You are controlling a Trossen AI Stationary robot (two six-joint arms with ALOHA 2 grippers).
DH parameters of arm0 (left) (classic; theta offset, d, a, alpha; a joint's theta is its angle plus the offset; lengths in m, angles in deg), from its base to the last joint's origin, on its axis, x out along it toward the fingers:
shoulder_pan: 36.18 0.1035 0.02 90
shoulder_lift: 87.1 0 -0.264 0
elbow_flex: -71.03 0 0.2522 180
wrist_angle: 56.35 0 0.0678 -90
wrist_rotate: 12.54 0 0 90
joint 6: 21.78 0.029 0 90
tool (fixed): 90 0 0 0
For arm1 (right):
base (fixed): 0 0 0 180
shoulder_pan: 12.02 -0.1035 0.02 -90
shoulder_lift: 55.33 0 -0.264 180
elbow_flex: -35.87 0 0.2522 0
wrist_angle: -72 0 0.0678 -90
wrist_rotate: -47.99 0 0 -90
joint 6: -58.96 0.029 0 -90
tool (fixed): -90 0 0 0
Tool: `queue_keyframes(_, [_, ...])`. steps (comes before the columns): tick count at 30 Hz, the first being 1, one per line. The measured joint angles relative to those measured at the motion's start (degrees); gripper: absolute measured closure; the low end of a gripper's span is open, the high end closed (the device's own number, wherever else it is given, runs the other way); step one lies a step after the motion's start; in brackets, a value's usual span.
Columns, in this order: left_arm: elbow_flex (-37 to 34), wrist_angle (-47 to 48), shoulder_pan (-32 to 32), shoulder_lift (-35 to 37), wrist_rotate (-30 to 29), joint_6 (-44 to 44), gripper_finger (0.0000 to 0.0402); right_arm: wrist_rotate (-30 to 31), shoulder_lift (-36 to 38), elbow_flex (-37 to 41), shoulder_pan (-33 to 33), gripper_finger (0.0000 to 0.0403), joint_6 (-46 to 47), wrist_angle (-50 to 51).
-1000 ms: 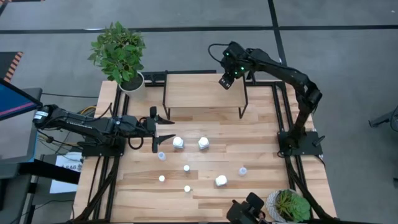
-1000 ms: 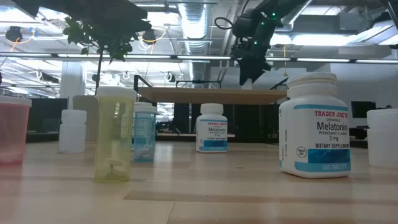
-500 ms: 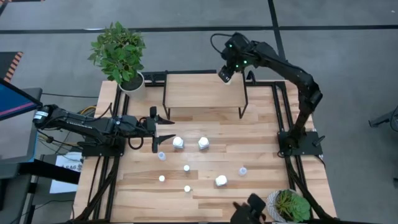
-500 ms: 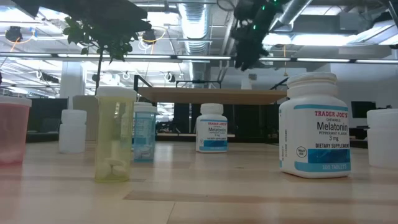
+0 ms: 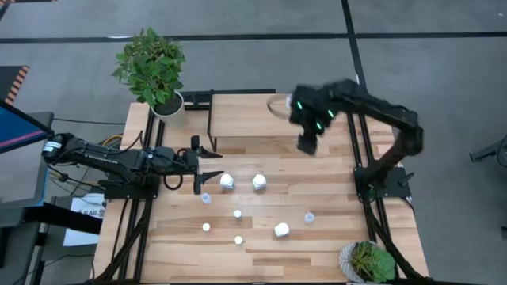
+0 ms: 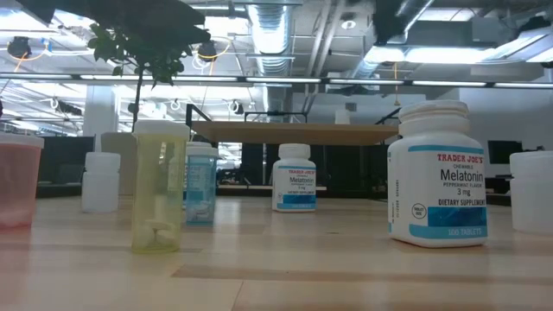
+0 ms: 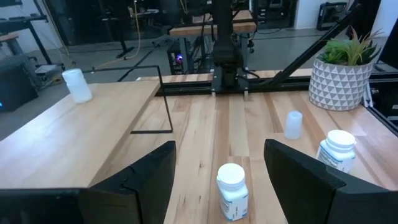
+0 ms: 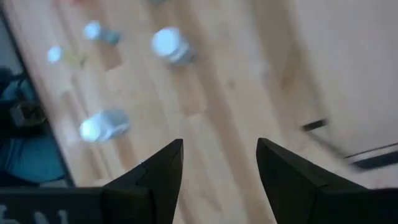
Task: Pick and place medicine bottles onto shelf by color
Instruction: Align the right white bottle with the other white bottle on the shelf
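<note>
- The right gripper (image 5: 307,143) is seen blurred above the front right corner of the shelf (image 5: 245,115); its fingers (image 8: 160,174) stand parted with nothing between them.
- In the right wrist view, only smeared white bottles can be made out on the wood below.
- The left gripper (image 5: 207,165) is held well above the worktop's left side, its fingers (image 7: 144,174) spread wide and empty.
- 1 pale bottle (image 7: 77,85) is shown standing on the shelf board; in the high view it is partly hidden by the right gripper.
- 8 medicine bottles (image 5: 259,182) are scattered upright on the worktop (image 5: 333,190) in front of the shelf, apart from one another.
- In the low view, a Melatonin bottle (image 6: 436,174) and a yellowish vial (image 6: 159,187) fill the foreground; both grippers are seen dark at the top edge.
- A leafy plant (image 5: 152,66) stands at the worktop's far left corner, and a second potted plant (image 5: 367,261), cut by the frame, at the near right corner.
</note>
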Motion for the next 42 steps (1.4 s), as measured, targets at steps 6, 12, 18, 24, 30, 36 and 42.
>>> queue_keyframes(6, [0.00, 0.23, -0.04, -0.02, 0.24, -2.20, 0.0168, 10.33, 13.75, 16.99, -21.10, 0.0180, 19.13, -10.17])
queue_keyframes(12, [0.00, 0.25, -0.04, -0.01, 0.18, -1.92, 0.0168, 14.99, 20.78, 33.59, -39.69, 0.0180, 34.04, -26.46])
queue_keyframes(18, [0.00, 0.25, -0.04, -0.01, 0.17, -1.23, 0.0168, 15.17, 17.41, 41.94, -47.21, 0.0180, 35.53, -33.93])
queue_keyframes(24, [0.00, 0.31, -0.04, -0.01, 0.09, 0.56, 0.0168, 16.55, 10.18, 42.67, -46.63, 0.0180, 37.23, -31.81])
queue_keyframes(30, [0.00, 0.35, -0.04, -0.01, -0.02, 0.60, 0.0168, 16.60, 4.53, 42.67, -45.53, 0.0180, 37.94, -31.47])
queue_keyframes(36, [0.00, 0.36, -0.04, -0.01, 0.00, 0.60, 0.0168, 15.86, 0.15, 42.66, -44.87, 0.0180, 38.94, -31.61])
queue_keyframes(42, [0.00, 0.36, -0.03, -0.02, 0.02, 0.60, 0.0168, 15.02, -2.59, 42.67, -44.81, 0.0180, 38.66, -32.84])
